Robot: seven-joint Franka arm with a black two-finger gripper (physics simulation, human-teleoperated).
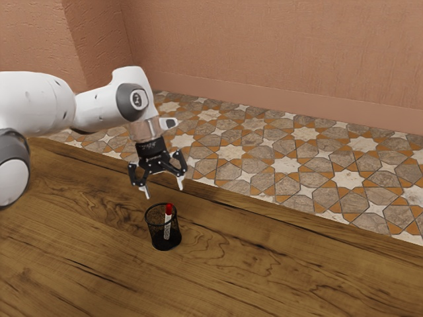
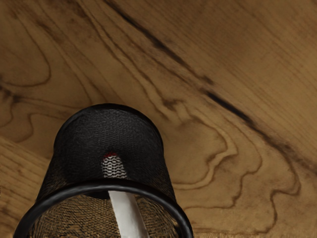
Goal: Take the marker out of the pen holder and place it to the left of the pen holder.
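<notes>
1 marker [image 2: 128, 213], cropped in wrist view, base veiled by pen holder [image 2: 99, 134]

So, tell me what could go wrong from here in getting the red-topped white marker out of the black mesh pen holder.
The open black two-finger gripper is above the pen holder; coming down, a finger could catch the rim and tip it.

The marker leans inside, so a straight-down grip might close unevenly and slip.

If it rubs the mesh on the way up, the holder may drag along.
</notes>
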